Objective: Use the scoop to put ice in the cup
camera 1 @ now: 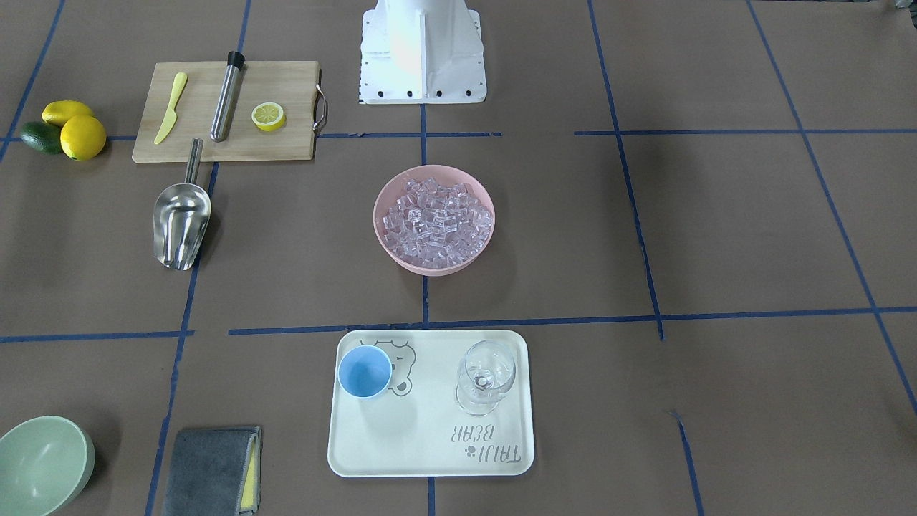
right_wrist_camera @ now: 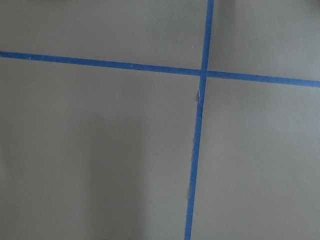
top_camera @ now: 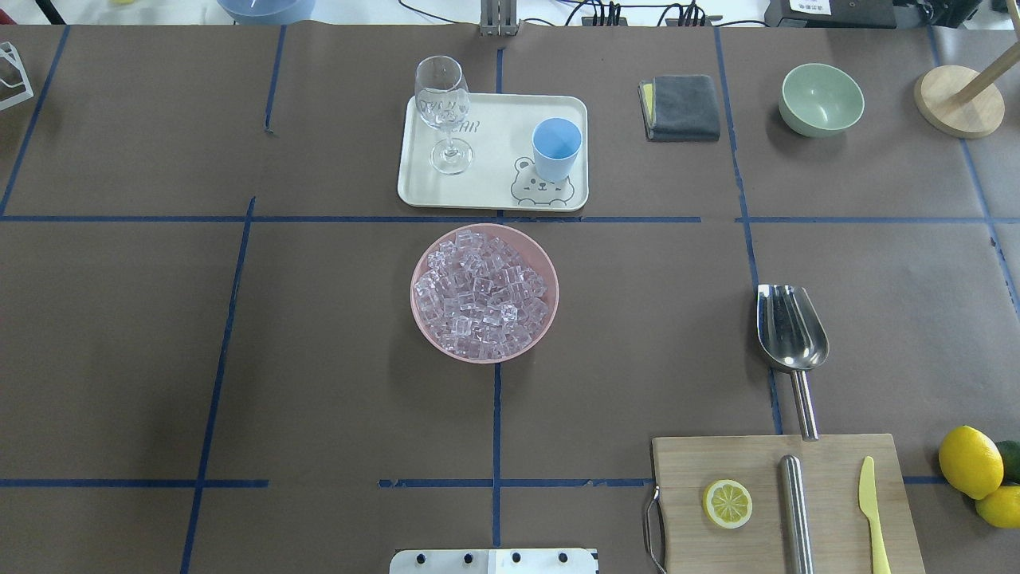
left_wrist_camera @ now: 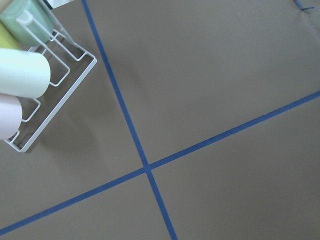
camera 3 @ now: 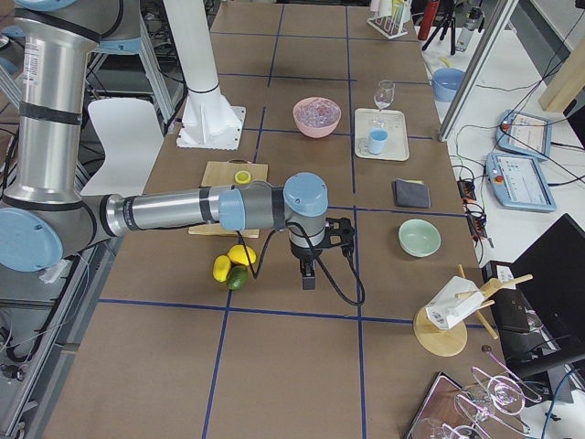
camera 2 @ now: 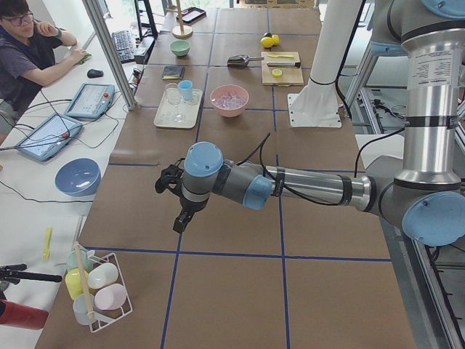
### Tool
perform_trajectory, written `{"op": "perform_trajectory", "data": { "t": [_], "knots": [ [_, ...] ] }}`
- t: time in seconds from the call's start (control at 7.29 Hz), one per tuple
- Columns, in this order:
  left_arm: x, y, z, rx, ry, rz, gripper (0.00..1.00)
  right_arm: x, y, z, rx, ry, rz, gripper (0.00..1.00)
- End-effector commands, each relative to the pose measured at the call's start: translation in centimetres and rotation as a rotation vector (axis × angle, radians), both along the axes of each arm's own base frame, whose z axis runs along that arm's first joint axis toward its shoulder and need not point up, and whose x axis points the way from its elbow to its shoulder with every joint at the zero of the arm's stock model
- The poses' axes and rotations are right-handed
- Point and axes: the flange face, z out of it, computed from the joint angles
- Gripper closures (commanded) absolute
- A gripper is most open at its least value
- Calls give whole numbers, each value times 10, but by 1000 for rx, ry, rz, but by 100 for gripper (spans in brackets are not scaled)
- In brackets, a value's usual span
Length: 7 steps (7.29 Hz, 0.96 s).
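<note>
The steel scoop lies flat on the table by the cutting board, its handle toward the board. Clear ice fills a pink bowl at mid-table. The light blue cup stands upright on a white tray. My left gripper hangs over bare table far from all of these, and so does my right gripper near the lemons. Both show only in the side views, and both are open.
A wine glass shares the tray. The cutting board holds a lemon slice, a steel cylinder and a yellow knife. Lemons, a green bowl and a grey cloth sit nearby. A wire cup rack stands near my left gripper. A person sits beside the table.
</note>
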Motion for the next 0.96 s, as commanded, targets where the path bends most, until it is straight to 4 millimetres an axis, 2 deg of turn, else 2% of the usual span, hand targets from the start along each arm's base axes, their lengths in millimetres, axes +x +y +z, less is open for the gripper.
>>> {"op": "perform_trajectory", "data": {
  "t": [0.0, 0.14, 0.27, 0.41, 0.55, 0.69, 0.82],
  "knots": [
    [80, -1, -19, 94, 96, 176, 0, -14, -4, -4, 28, -10, -25, 0],
    [127, -6, -45, 222, 111, 271, 0, -27, -6, -7, 54, -11, -54, 0],
    [169, -4, -69, 371, 144, 349, 0, -51, -9, -10, 82, -11, -110, 0],
    [203, 5, -80, 438, 170, 418, 0, -68, -23, -26, 122, -10, -139, 0],
    [229, 8, -100, 529, 203, 466, 0, -78, -29, -35, 135, -16, -148, 0],
    [270, 12, -121, 589, 242, 535, 0, -92, -39, -47, 152, -22, -164, 0],
    [321, 19, -132, 602, 275, 618, 0, -102, -41, -54, 144, -29, -164, 0]
  ]
}}
